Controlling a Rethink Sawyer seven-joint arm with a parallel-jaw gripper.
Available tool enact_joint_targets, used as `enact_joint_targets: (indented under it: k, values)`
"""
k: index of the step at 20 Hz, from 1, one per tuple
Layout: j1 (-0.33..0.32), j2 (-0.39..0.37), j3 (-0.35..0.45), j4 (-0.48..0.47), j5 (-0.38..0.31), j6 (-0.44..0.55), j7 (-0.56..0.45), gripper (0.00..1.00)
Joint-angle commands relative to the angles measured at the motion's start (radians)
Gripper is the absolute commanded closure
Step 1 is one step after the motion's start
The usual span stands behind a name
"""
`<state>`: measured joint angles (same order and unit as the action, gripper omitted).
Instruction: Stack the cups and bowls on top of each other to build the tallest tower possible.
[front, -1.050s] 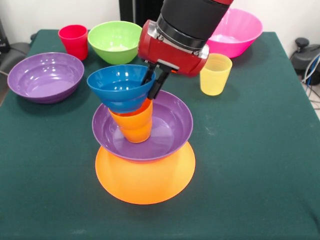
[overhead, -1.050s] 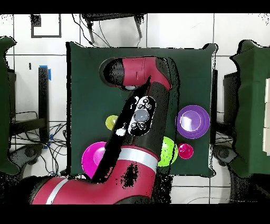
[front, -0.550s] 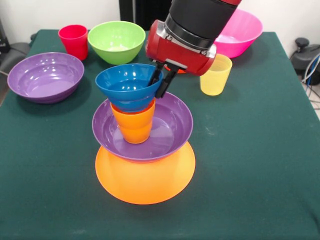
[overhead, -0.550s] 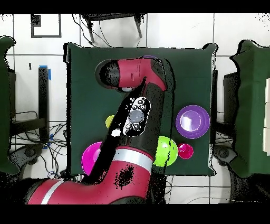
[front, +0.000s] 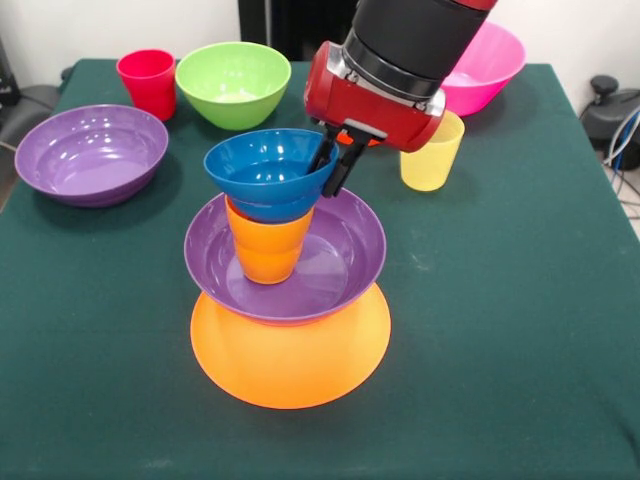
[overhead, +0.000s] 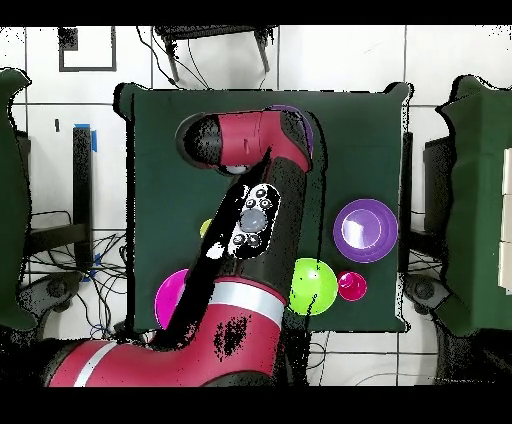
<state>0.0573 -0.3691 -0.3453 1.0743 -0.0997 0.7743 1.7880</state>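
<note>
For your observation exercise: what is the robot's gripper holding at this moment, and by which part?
The gripper holds the blue bowl by its rim, on the side nearest the yellow cup, one finger inside and one outside.

The red arm (overhead: 240, 240) stretches from the bottom up across the dark green desk (overhead: 360, 130). To its right lie a purple bowl (overhead: 364, 229), a green bowl (overhead: 313, 286) and a small red cup (overhead: 351, 286); a pink bowl (overhead: 172, 297) shows at its left.
</note>
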Motion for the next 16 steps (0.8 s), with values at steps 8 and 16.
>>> enact_joint_targets:
  k: [8,16]
  values:
    - [-0.008,0.095,0.060,-0.001,-0.029,-0.028,0.109,1.00]
    - [-0.012,0.102,0.052,-0.015,-0.033,-0.037,0.097,1.00]
